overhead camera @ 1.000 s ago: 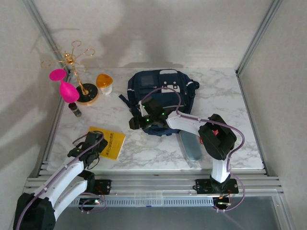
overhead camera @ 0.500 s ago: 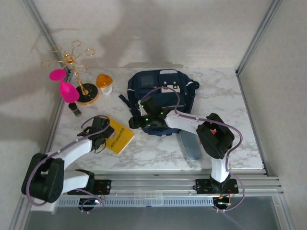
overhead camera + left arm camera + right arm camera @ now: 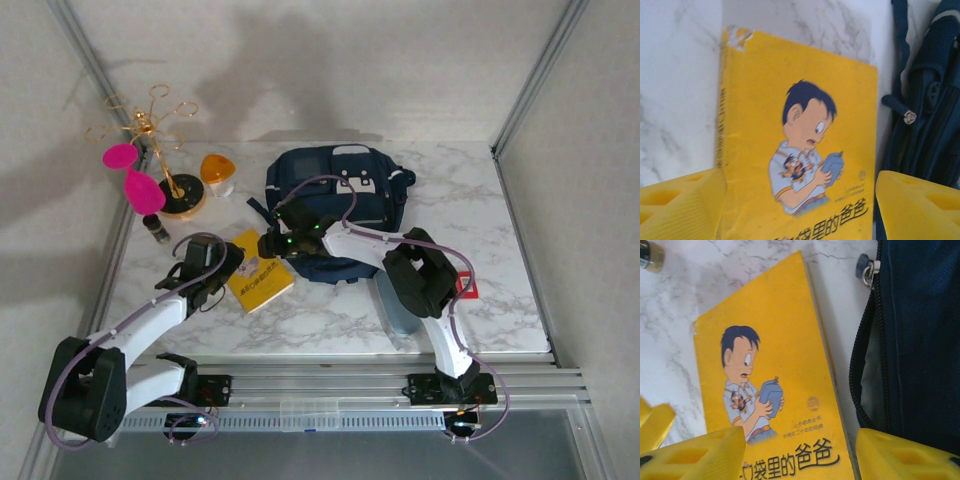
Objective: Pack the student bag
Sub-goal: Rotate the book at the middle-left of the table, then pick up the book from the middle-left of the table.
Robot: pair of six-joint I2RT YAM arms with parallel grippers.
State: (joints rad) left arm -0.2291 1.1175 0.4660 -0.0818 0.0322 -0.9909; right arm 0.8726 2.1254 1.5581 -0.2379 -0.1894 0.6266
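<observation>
bag: navy bag (image 3: pixel 345 190) lies at the middle of the tabletop's back edge, panel side up, biggest thing there.
zip: mouth (image 3: pixel 860 365) on the bag's left-front side gapes a little and pale lining shows; contents hidden, cannot tell what is inside.
book: yellow book (image 3: pixel 258 280) lies flat on the tabletop, left of centre and toward the front edge. 1 corner is just beside the bag's zip mouth. It is outside the bag.
left gripper: left gripper (image 3: pixel 801 185) is low over the book with fingers apart, 1 at each long edge and the cover between them. Pinching or only bracketing, cannot tell.
right gripper: right gripper (image 3: pixel 800 440) is at the bag's left-front corner with fingers apart and nothing clamped between them. 1 finger is above the book, 1 above the bag fabric by the zip.
case: grey case (image 3: pixel 402 308) lies near the front edge, right of centre, partly under the right arm, outside the bag.
other bits: small dark bottle (image 3: pixel 157 231), orange-lidded pot (image 3: pixel 217 170) and gold stand (image 3: pixel 165 160) with pink pieces sit toward the back-left corner, well apart from the bag.
done: bag looks unzipped enough to load, and the book is brought up to the mouth.
left: probably most of it. Book to go in, likely the case too, then zip closed.
stage: early, 0 items seen packed.
</observation>
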